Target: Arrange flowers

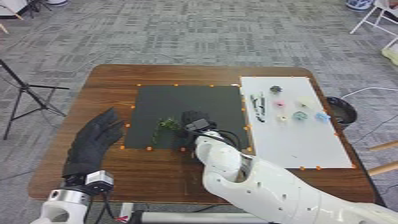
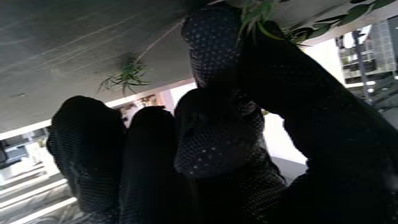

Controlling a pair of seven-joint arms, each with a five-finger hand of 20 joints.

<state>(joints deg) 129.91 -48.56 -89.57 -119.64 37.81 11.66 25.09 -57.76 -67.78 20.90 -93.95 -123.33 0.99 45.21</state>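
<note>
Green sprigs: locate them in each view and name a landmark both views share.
Head view: green sprigs on the dark mat, just left of the right hand.
Right wrist view: green sprigs beyond the right hand, some leaves close against it.
Shared landmark: the right hand.

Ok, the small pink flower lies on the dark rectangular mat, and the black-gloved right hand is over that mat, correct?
The small pink flower is misplaced: the head view shows it on the white rectangular sheet, not the dark mat. The right hand is over the mat, as you say.
</note>
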